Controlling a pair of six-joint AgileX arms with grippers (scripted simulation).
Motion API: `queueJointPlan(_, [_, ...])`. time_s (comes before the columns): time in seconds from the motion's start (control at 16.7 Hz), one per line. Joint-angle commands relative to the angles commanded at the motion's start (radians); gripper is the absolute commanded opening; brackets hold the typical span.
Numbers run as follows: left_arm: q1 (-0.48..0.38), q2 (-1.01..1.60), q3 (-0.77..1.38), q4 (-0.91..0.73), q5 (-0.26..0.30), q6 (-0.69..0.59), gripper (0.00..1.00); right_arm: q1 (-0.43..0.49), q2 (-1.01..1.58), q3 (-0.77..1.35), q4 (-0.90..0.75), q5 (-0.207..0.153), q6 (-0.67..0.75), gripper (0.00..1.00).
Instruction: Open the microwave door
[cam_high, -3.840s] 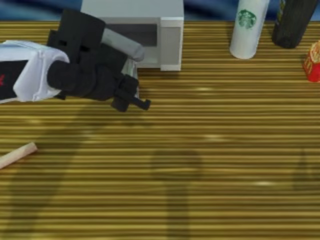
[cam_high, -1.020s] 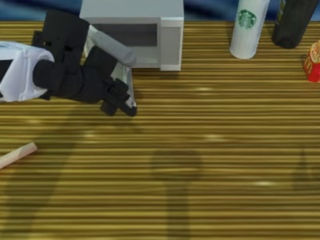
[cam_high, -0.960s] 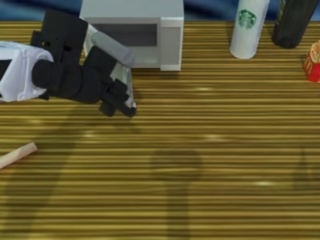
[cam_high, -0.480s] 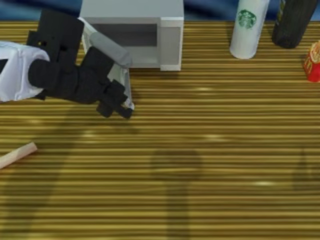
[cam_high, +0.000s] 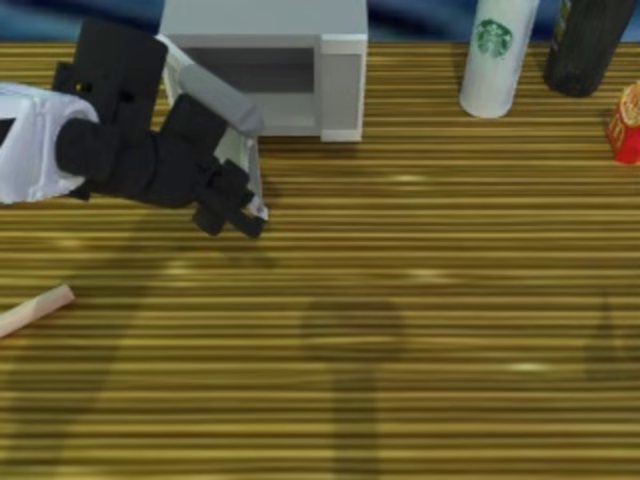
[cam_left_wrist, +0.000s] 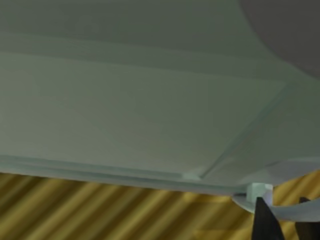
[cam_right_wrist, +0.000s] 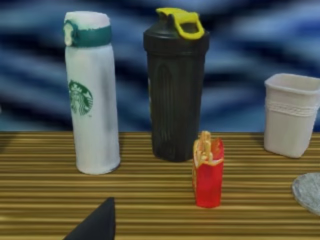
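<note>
Grey microwave door (cam_high: 243, 160) stands swung wide from the microwave (cam_high: 265, 65), its cavity exposed; the left gripper (cam_high: 232, 212) pinches the door's free edge to draw it outward.

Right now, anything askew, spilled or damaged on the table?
Nothing spilled or damaged. The microwave door stands swung out from the microwave with the left gripper at its free edge, as the task intends. A pale stick lies loose at the table's left edge.
</note>
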Motion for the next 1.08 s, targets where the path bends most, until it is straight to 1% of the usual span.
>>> queueJointPlan(0.66, [0.0,0.0,0.0,0.0,0.0,0.0,0.0,0.0,0.0,0.0,0.0,0.0,0.0,1.0])
queueJointPlan(0.78, [-0.006,0.0,-0.002,-0.002,0.008,-0.002,0.0,0.0,0.0,0.0,0.0,0.0,0.0,1.0])
queueJointPlan(1.08, [0.02,-0.006,-0.002,-0.019,0.04,0.052,0.0,0.0,0.0,0.0,0.0,0.0,0.0,1.0])
